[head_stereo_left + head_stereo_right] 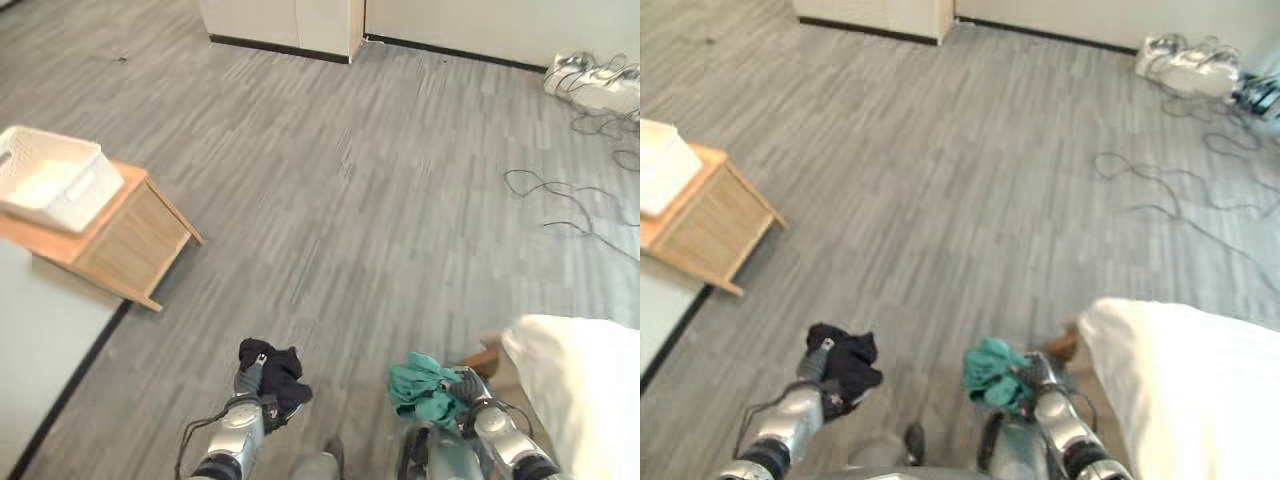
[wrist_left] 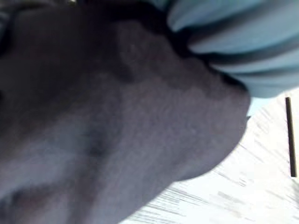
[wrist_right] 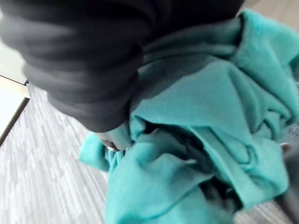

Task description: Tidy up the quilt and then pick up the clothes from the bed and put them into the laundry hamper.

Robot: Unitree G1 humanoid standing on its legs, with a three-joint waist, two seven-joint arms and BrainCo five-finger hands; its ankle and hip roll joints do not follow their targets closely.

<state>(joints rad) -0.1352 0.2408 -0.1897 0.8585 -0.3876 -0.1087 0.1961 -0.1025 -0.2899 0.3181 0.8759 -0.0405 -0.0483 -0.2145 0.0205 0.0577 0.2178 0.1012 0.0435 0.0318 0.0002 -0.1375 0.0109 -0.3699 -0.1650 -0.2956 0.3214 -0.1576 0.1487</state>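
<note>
My left hand [image 1: 250, 380] is shut on a bunched black garment [image 1: 280, 378], which it holds above the grey floor at the bottom centre. In the left wrist view the black garment [image 2: 117, 130] lies right against the hand's ribbed cover [image 2: 224, 42]. To the right, my right hand [image 1: 470, 388] is shut on a crumpled teal garment [image 1: 420, 388]. The teal garment [image 3: 210, 140] spills past the dark cover [image 3: 84, 60] in the right wrist view. A white laundry hamper [image 1: 50, 178] stands on a low wooden stand [image 1: 130, 240] at the far left. The white quilt [image 1: 585, 390] covers the bed at the lower right.
Open grey plank floor [image 1: 350, 200] stretches between me and the hamper. A pale panel with a dark edge [image 1: 40, 340] lies at the lower left. Loose cables [image 1: 570, 200] and white items [image 1: 600, 85] sit at the far right. A white cabinet [image 1: 280, 25] stands at the back.
</note>
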